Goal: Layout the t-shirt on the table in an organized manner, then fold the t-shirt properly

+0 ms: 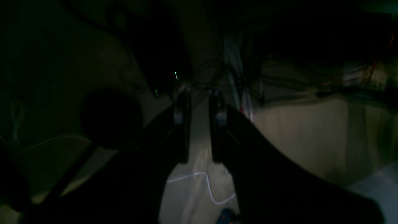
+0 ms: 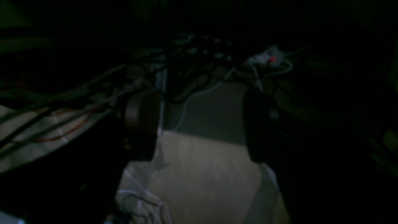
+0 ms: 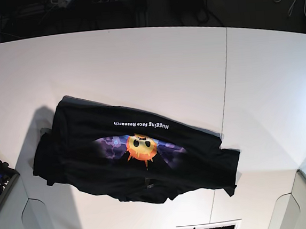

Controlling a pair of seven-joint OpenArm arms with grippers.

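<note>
The large black cloth t-shirt with an orange sun-face graphic on a purple-blue patch lies graphic side up on the wide, smooth white table, slanted from upper left to lower right in the base view. White "Hugging Face Research" lettering runs along its far edge. The fabric is rumpled and partly doubled over, one sleeve bunched at the left end and another poking out at the lower right, just past a thin dark seam in the tabletop. Neither arm shows in the base view.

Both wrist views are very dark. The left gripper hangs with its two dark fingers standing a narrow gap apart, pale floor visible between them and nothing clearly pinched; whether it is clenched I cannot tell. The right gripper is released, its rounded pads spread wide with bare pale surface between them. Beyond both grippers a tangle of cables crosses the dim background.
</note>
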